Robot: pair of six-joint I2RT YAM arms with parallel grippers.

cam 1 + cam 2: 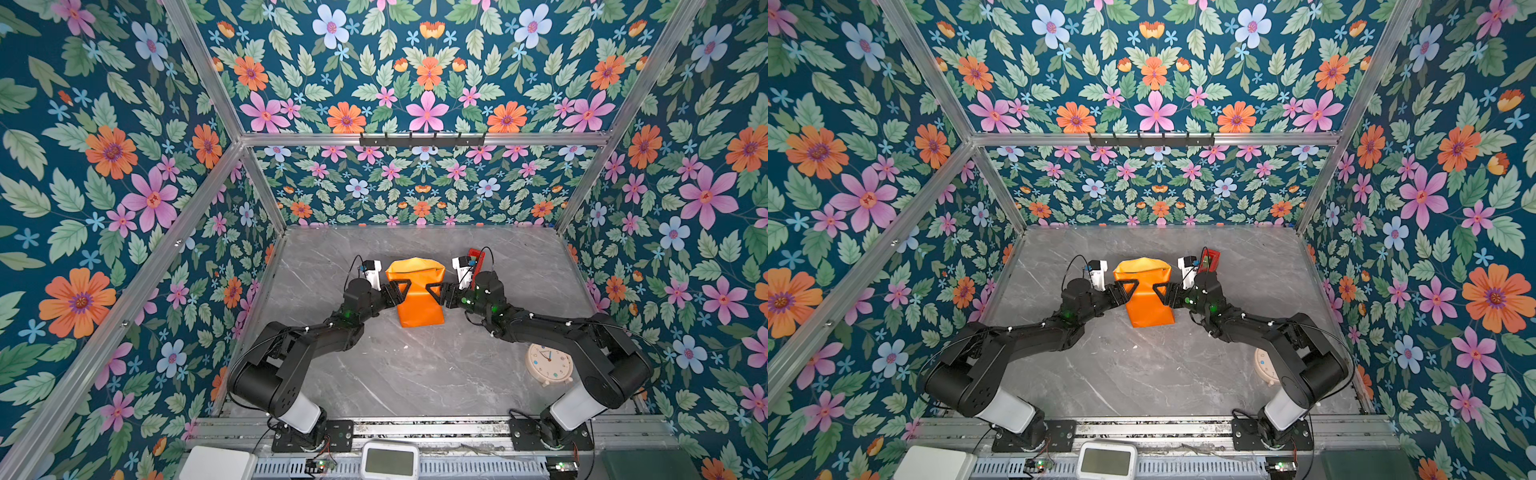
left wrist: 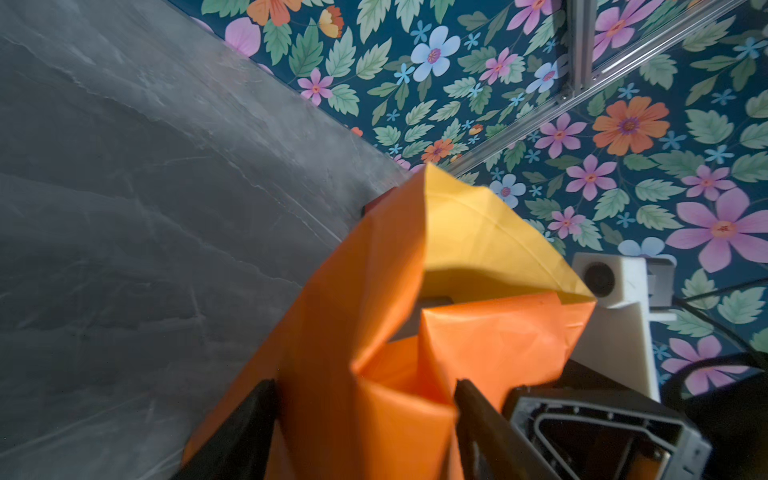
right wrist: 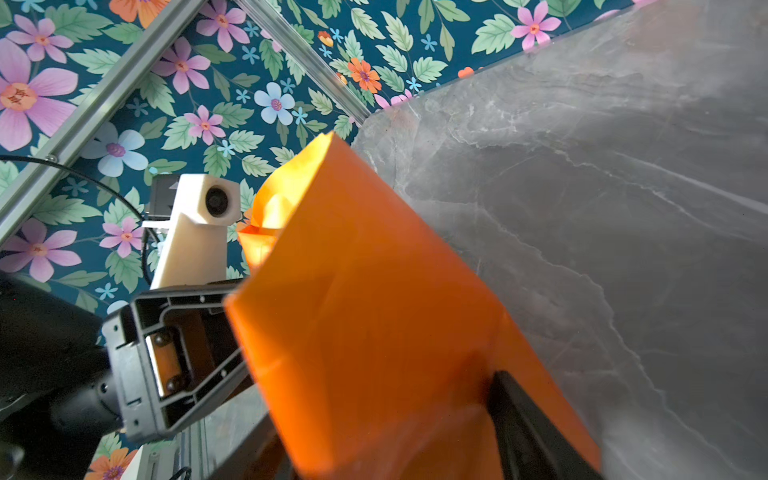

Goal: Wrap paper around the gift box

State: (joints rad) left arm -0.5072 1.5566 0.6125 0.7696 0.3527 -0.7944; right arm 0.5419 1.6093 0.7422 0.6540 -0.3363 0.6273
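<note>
Side-flap stage, by the look of it. The paper (image 1: 417, 299) is folded up into an orange bundle on the table (image 1: 415, 374), toward the back. Its yellow inside face shows at the open far end. The gift box can't be seen anywhere. It's judged to be inside the bundle, fully covered.

The left gripper (image 1: 400, 292) and right gripper (image 1: 435, 294) are set against opposite sides of the bundle. In the left wrist view a fold of orange paper is between the left fingers (image 2: 245, 432), which are still wide open, so it isn't pinched yet. On the right, only one of the fingers (image 3: 528, 419) is shown clearly and paper covers the rest. Whether anything is pinched there can't be told.

Next, the side folds probably need to be creased flat against the box. That should be done evenly on both sides so the bundle isn't dragged or twisted. Then the gaping far end has to be closed down.

Hard to make out: a red gadget (image 1: 477, 254) is mostly blocked by the right wrist, and a clock (image 1: 548, 365) is partly hidden by the right arm.
</note>
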